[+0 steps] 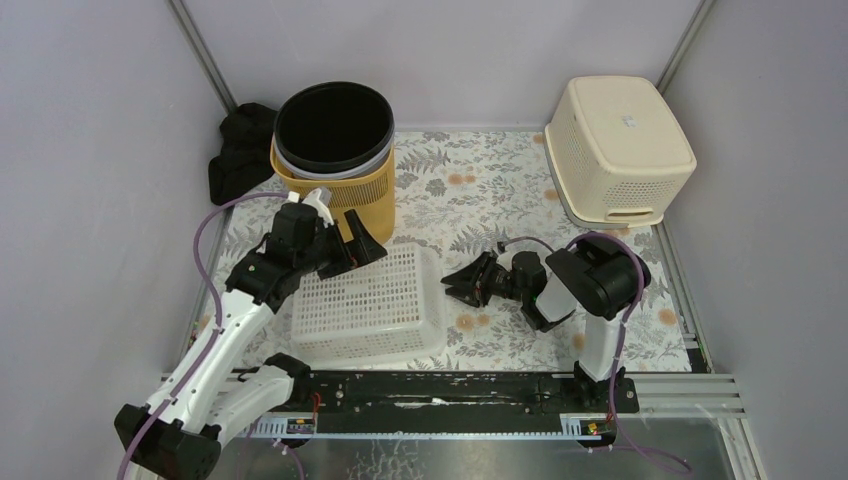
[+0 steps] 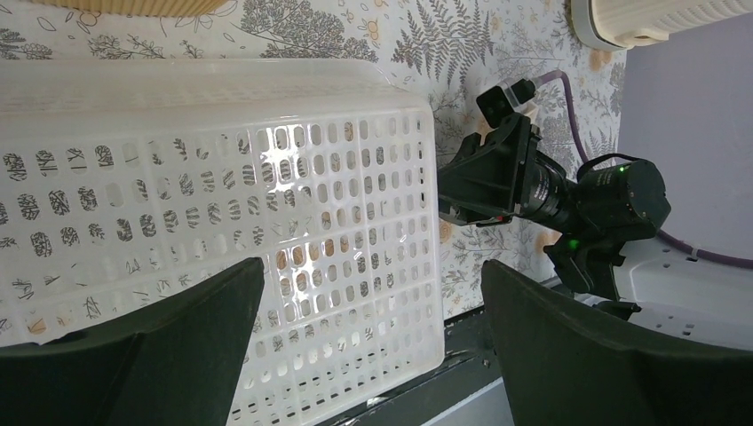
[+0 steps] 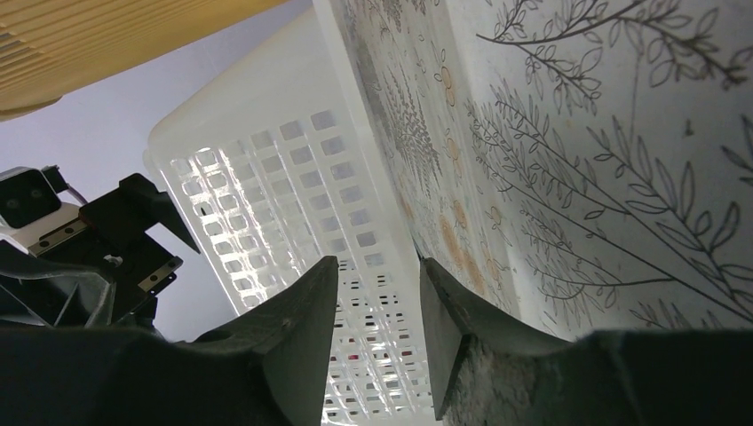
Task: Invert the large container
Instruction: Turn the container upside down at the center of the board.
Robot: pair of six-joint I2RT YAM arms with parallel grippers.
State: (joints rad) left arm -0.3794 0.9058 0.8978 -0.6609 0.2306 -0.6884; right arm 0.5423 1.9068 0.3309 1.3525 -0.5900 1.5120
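I can't read any writing, number or brand from where I stand. The only thing like a label is a small pale sticker (image 1: 629, 121) on the upturned bottom of the cream basket (image 1: 600, 165) at the far right of the table. It is too small for me to make out what it says.

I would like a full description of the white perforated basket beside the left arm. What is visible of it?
The white basket is rectangular, of translucent plastic, with slots in a grid over its walls and base. It lies upside down, base upward, rim on the flowered table, at the near left. The left pincer hangs open above its far edge; the right pincer, partly open, points at its right side. Whether either touches it cannot be told.
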